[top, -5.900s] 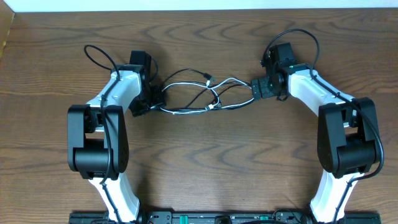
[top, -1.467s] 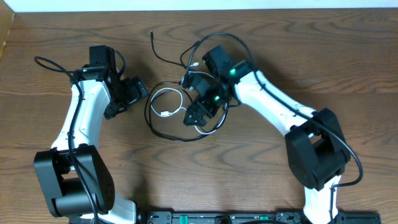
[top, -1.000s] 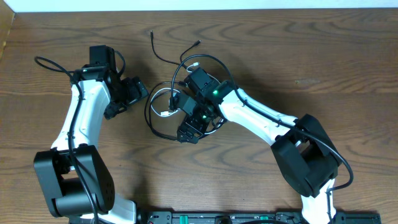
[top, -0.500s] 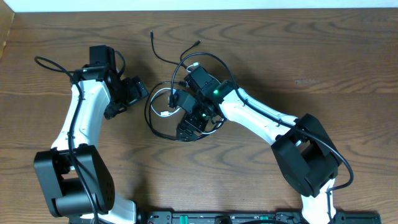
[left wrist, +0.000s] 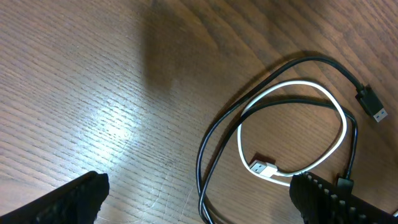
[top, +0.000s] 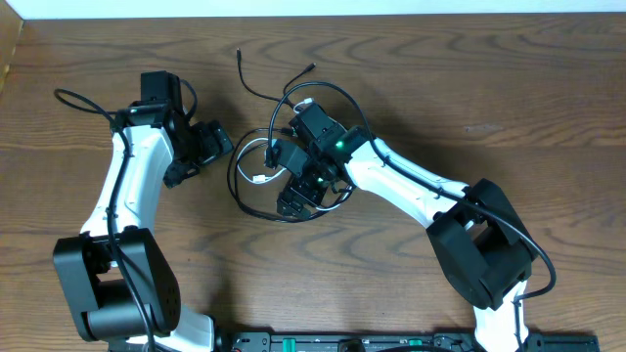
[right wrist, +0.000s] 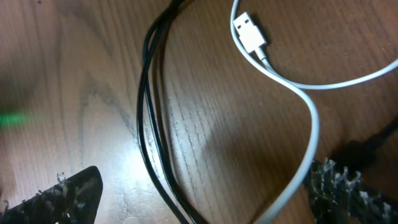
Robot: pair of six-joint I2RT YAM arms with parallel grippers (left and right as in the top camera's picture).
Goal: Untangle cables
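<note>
The cables lie in a loose tangle on the wooden table. A white cable [top: 256,147] forms a small loop inside larger black cable [top: 235,186] loops. My right gripper [top: 293,202] hangs open over the tangle. In the right wrist view, two black cables [right wrist: 149,124] and the white cable [right wrist: 311,118] with its USB plug [right wrist: 249,34] run between the right gripper's [right wrist: 205,202] spread fingers. My left gripper [top: 207,154] stands open just left of the tangle. Its wrist view shows the left gripper [left wrist: 202,202] above the black cable [left wrist: 211,143] and the white loop [left wrist: 292,87].
Two loose black cable ends reach toward the table's back edge [top: 240,54] [top: 311,68]. A black plug [left wrist: 372,104] lies at the right of the left wrist view. Thicker black cords curl beside each arm's wrist. Bare wood surrounds the tangle.
The right arm swung left and down over the tangle, and has barely moved in the last half second. The left arm has risen. Both grippers remain open.
</note>
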